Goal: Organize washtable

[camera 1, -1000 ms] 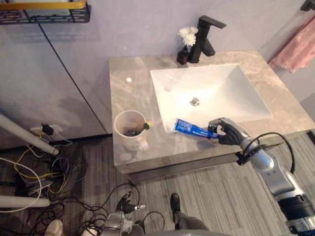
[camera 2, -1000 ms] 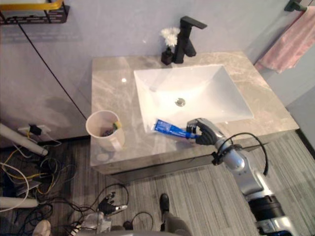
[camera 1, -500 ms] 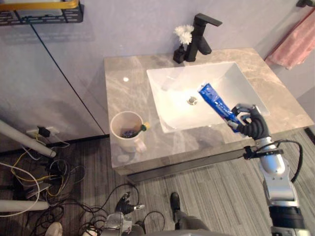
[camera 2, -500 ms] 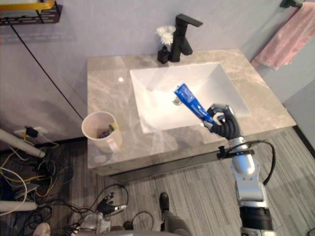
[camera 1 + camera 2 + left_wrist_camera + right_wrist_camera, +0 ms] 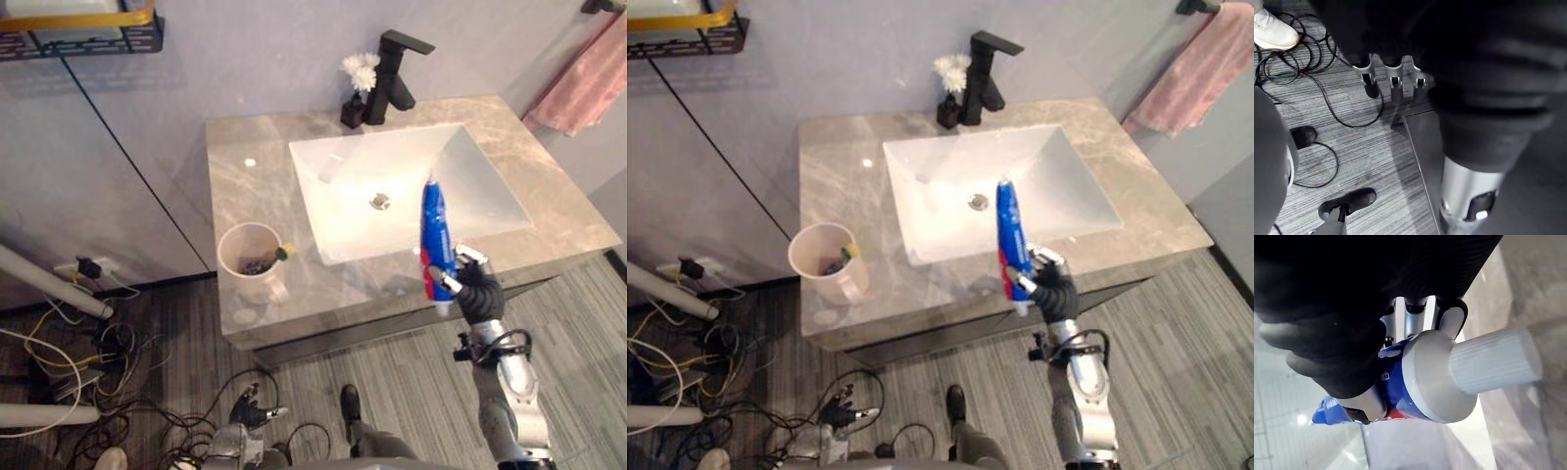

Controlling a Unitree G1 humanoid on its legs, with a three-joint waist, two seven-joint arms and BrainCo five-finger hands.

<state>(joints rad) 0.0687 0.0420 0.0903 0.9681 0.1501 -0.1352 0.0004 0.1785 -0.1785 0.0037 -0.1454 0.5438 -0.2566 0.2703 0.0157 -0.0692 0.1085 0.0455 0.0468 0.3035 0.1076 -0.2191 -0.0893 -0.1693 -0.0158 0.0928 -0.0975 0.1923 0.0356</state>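
Shelf (image 5: pixel 78 29): black wire, seen on wall, top L.
L hand (image 5: pixel 251 406): hung low over floor, fingers (image 5: pixel 1394 81) loosely straight, nothing held.
Cup (image 5: pixel 250 257): stood near table (image 5: pixel 245 176) front-L corner, small items inside.
Sink (image 5: pixel 392 186): white basin set in table; black faucet (image 5: pixel 397 73) & flower vase (image 5: pixel 358 83) placed behind it.
Toothpaste tube (image 5: pixel 434 240): blue, held upright in air, cap (image 5: pixel 1488 362) down, at table's front edge by sink.
R hand (image 5: pixel 477 294): fingers curled round tube's lower end.
Towel (image 5: pixel 578 83): pink, hung far R.

Right hand (image 5: pixel 477 294): dark ribbed cover; silver-grey forearm. Left hand (image 5: pixel 1394 81): silver fingers (image 5: pixel 1367 72), dark tips.
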